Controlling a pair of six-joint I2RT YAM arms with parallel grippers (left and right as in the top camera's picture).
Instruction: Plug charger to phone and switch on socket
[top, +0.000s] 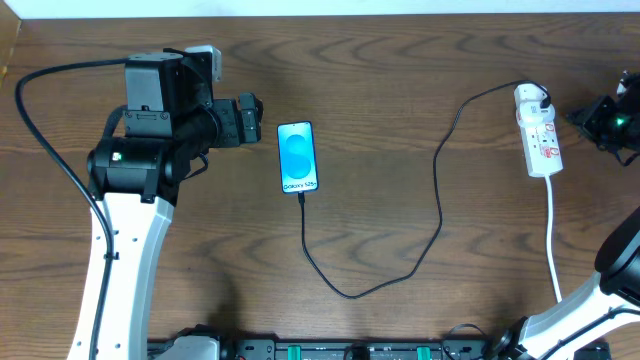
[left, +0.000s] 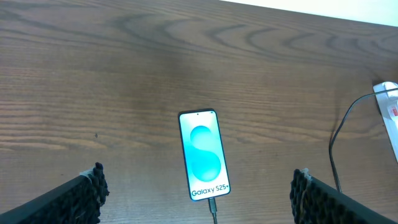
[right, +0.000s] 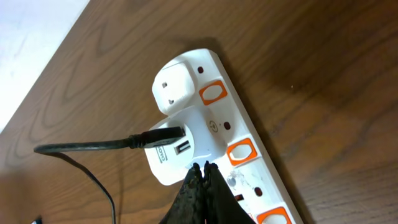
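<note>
Gleaming flat phone (top: 298, 156) on grained wood (top: 400, 90), left hand (left: 198, 186) splayed (right hand (right: 202, 175) clenched).

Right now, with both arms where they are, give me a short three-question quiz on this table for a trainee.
1. True or false: the thin black charger cable reaches the bottom edge of the blue-screened black smartphone.
2. Fill in: the shut right gripper points at the white ___.
3. The left gripper is: A open, B shut on the smartphone, C shut on the cable.
Key: 1 true; 2 elongated power strip; 3 A.
</note>
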